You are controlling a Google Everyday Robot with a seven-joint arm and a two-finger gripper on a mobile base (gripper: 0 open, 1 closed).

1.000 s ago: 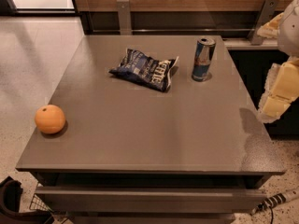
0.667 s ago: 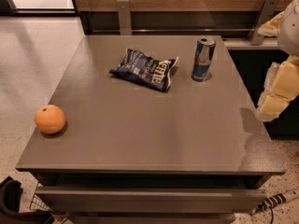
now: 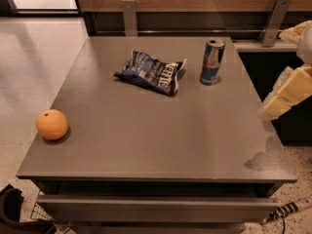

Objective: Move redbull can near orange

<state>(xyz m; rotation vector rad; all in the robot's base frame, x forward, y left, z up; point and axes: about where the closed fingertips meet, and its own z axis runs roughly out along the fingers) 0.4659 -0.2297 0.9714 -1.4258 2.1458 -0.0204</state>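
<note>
- Nearest, the orange (image 3: 51, 124) sits at the front-left edge of the bench (image 3: 146, 145).
- Rightward, the tool (image 3: 285, 95) hangs beyond the bench, seemingly not yet reaching; I cannot tell how open it is.
- Farthest, the redbull can (image 3: 212, 61) stands upright beside the chip bag (image 3: 152, 72), untouched.

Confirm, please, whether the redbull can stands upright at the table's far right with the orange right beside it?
Not quite. The camera view shows the redbull can upright at the far right, but the orange sits apart from it, at the near left edge. The claw hangs off the right side of the table.
</note>
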